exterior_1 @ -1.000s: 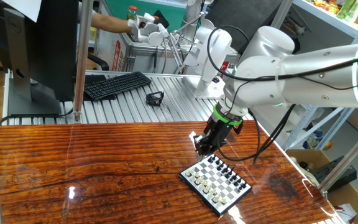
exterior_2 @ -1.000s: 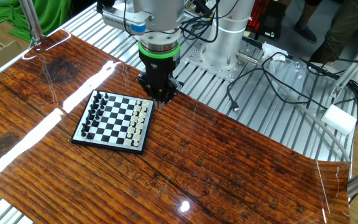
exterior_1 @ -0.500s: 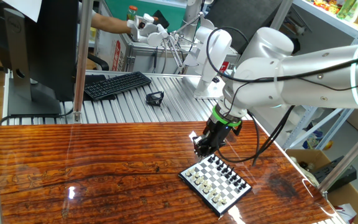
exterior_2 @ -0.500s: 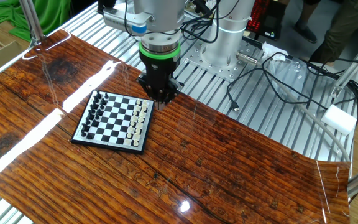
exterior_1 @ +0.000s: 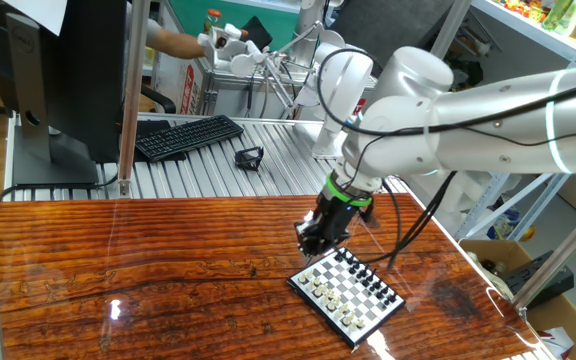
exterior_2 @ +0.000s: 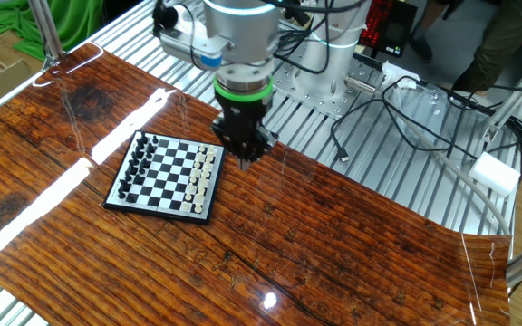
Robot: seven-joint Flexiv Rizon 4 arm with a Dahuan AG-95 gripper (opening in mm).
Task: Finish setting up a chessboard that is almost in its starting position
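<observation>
The small chessboard (exterior_1: 346, 295) lies on the wooden table, with white pieces along its left rows and black pieces along its right rows. In the other fixed view the chessboard (exterior_2: 166, 174) has black pieces on the left and white on the right. My gripper (exterior_1: 311, 243) hangs low over the bare wood just beyond the board's far corner. In the other fixed view my gripper (exterior_2: 246, 161) is just right of the white side. Its fingers point down and look drawn together. No piece shows between them.
A black keyboard (exterior_1: 188, 136) and a small black object (exterior_1: 249, 157) lie on the metal slatted surface behind the table. A monitor (exterior_1: 68, 80) stands at the far left. Cables (exterior_2: 397, 118) and the arm's base (exterior_2: 329, 63) sit beyond the table edge.
My gripper has moved a short way off the board's corner, sideways over bare wood away from the white side. The arm's wrist has swung with it. The board has not moved.
</observation>
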